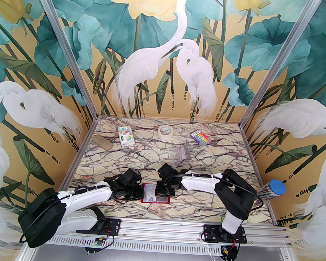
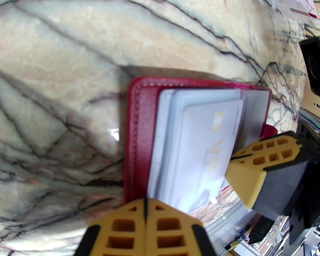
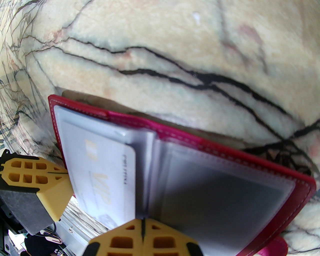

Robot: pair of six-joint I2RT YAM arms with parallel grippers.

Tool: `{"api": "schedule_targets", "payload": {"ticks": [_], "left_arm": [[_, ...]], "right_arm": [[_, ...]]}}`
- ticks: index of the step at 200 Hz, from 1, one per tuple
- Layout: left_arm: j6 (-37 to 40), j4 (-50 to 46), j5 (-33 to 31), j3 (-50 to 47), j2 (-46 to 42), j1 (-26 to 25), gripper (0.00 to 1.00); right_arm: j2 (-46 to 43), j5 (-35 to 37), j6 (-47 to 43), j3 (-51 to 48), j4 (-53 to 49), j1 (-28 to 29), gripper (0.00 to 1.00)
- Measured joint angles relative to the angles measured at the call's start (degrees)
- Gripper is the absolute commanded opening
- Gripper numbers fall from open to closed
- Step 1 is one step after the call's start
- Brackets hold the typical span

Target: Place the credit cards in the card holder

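The left claw (image 2: 145, 208) is closed to a thin seam at the edge of the open card holder (image 2: 140, 130). The right claw (image 3: 143, 226) is closed likewise at the fold of the clear sleeves (image 3: 225, 190). Whether either pinches anything, I cannot tell. A pale VIP credit card (image 2: 200, 160) lies on the holder's left half. Both forearms reach low and inward over the desk (image 1: 205, 158), meeting near its front centre
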Motion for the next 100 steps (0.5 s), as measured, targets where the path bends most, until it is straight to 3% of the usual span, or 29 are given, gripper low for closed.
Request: {"api": "schedule_targets", "payload": {"ticks": [100], "left_arm": [[0.0, 0.2, 0.2, 0.0, 0.3, 0.0, 0.00]], "right_arm": [[0.5, -1.3, 2.1, 0.0, 1.4, 0.9, 0.03]]}}
